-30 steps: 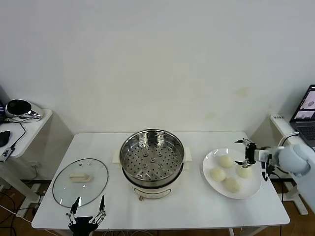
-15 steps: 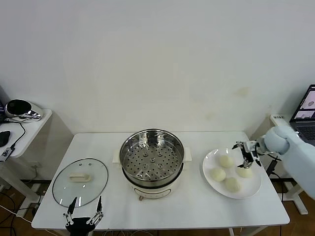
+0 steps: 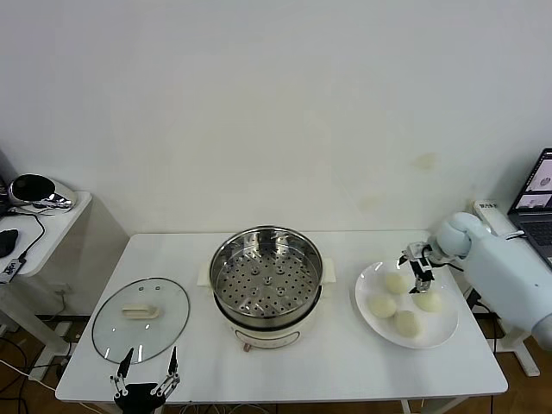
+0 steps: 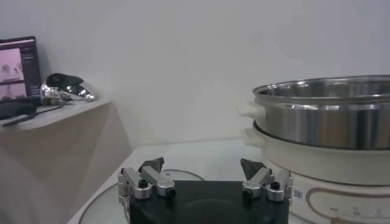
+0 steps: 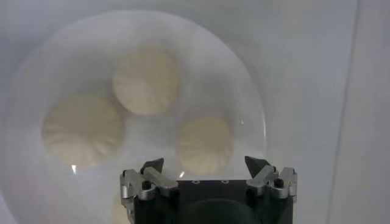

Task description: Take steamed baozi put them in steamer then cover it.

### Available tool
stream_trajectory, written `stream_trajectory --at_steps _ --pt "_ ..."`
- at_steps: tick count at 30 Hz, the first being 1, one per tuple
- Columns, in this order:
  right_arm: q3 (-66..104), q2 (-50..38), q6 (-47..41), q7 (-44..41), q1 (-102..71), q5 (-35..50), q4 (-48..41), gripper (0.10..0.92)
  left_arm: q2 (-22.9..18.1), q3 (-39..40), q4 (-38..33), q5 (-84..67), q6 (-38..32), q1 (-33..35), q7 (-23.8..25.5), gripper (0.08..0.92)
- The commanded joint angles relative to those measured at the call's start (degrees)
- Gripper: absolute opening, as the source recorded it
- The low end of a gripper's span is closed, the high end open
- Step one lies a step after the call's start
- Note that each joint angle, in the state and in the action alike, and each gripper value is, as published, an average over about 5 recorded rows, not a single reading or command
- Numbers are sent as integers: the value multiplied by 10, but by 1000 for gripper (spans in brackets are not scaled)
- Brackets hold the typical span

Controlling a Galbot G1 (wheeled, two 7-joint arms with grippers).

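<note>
Your left claw [image 3: 145, 377] waits spread wide at the bench's [image 3: 345, 362] near edge, at six o'clock from the lid [image 3: 141, 318], ready for covering. The steamer [image 3: 266, 278] stands open at centre, tray bare. At its three o'clock, your right claw [image 3: 417, 266] hangs wide open over four buns [image 3: 396, 283] on the plate [image 3: 440, 332], likely lining up a first pick.

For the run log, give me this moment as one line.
right gripper: open above baozi on plate | left gripper: open, idle near cover | steamer: empty, uncovered
</note>
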Motion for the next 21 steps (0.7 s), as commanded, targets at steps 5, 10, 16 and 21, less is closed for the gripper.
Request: stream_trajectory --at_steps 5,10,16,21 --pt "-17 46 -6 -6 17 -10 -65 823 1 -2 3 1 -2 0 1 823" --pt "-15 57 -16 -6 17 -10 -78 819 1 -2 4 2 -2 0 1 823" --pt "-16 59 -23 -6 16 -6 -82 781 0 -1 5 4 -3 -1 1 823" --pt "-15 61 -21 -5 16 -1 -85 713 -1 0 5 5 -4 0 0 823"
